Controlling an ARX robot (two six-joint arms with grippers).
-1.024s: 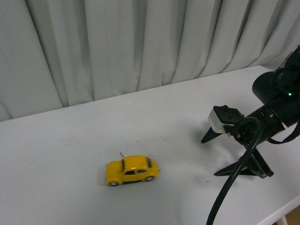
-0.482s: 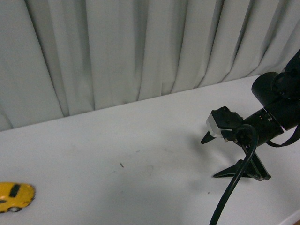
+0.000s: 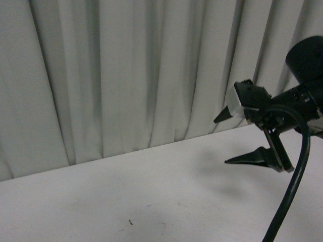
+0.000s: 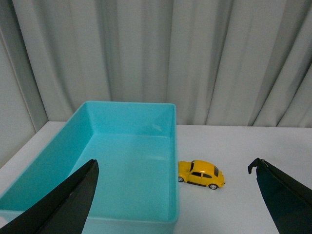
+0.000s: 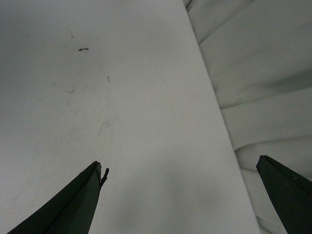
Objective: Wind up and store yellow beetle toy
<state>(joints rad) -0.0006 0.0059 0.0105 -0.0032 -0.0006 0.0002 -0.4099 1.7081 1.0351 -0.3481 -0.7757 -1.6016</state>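
Front view: right gripper at 3 o'clock, black fingers spread wide, empty, raised over white desk.

Left wrist view: left gripper fingers wide, empty. Small glossy yellow beetle toy car on desk, wheels down, just beside outer wall of empty turquoise plastic box.

Right wrist view: desk and pale pleated curtain only.

Likely step: left arm reaches car. Straddle doors, avoid box wall, keep wheels down for wind-up.

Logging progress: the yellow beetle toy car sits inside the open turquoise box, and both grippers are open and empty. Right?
Not inside. The left wrist view shows the glossy yellow beetle toy car on the white table beside the open turquoise plastic box, outside its wall. Both the left gripper and right gripper are open and empty.
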